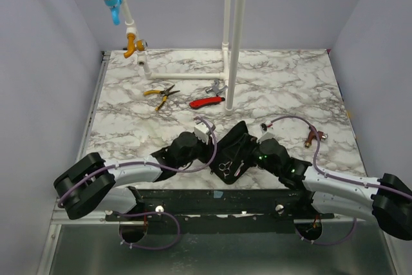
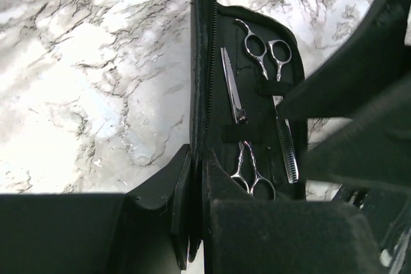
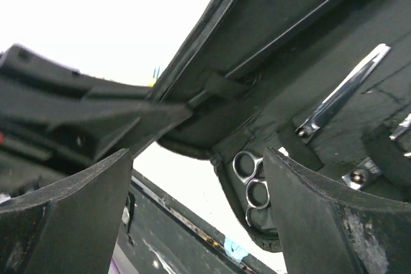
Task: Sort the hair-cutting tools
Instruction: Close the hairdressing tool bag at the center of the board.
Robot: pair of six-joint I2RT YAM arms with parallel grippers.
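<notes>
The marble counter (image 1: 129, 120) carries everything. The black zip case (image 1: 237, 138) lies opened out by its near edge, about the middle, right between our two arms. It's soft fabric, so we'd expect it to flop and fold unless one side is pinned. The left gripper (image 2: 196, 181) does that job, clamped tight on the zippered wall of the case. The right gripper (image 3: 199, 190) hangs spread wide with nothing in it, just beside the open lining.

Inside, under elastic straps (image 2: 241, 134), sit the toothed thinning shears (image 2: 266, 49) and the plain scissors (image 2: 232, 88), heads pointing opposite ways. Both look like stiff, slick, light steel lying flat. We'd say pinch at the finger rings and slide them lengthwise out of the strap, since the blades would likely slip.
</notes>
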